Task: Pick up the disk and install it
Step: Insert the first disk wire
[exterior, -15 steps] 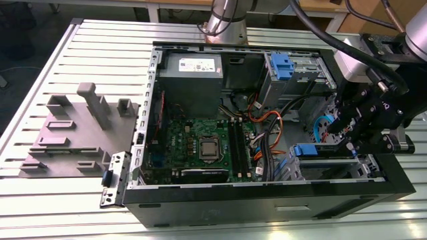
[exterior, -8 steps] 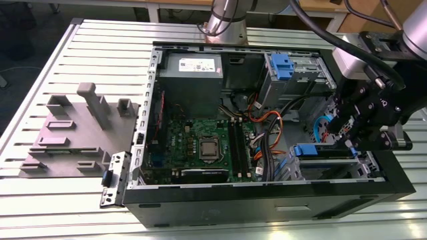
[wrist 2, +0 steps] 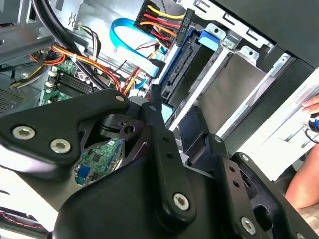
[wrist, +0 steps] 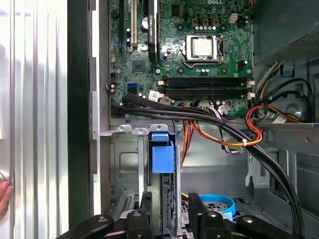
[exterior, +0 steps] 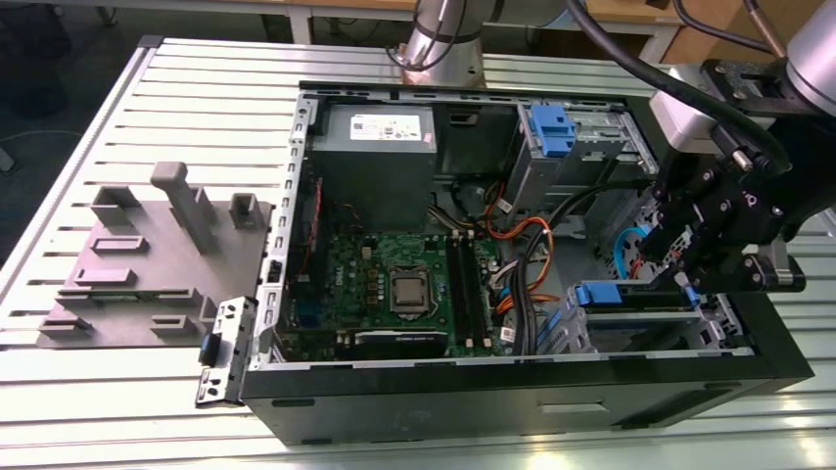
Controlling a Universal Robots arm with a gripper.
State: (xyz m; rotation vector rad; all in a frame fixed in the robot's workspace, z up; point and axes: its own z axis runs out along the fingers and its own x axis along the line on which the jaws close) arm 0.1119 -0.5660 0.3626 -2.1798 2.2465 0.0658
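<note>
While the gripper [exterior: 679, 269] hangs over the drive cage at the exterior view's right end of the open computer case [exterior: 281, 294], its fingers [wrist: 145, 209] stand parted on either side of the disk [wrist: 167, 186], and a strip of gap shows along one of them, so they straddle it without clamping. The disk stands on edge in the cage, its blue tab [wrist: 162, 154] pointing towards the motherboard [wrist: 199, 50]. In the second wrist view the disk's dark edge [wrist 2: 187, 69] lies just ahead of the gripper [wrist 2: 177, 107]. Black and orange cables [wrist: 224, 132] pass between the cage and the motherboard. A grey power-supply box [exterior: 372, 147] sits at the case's far end. A person's hand [wrist: 4, 196] rests on the slatted table [wrist: 40, 99].
</note>
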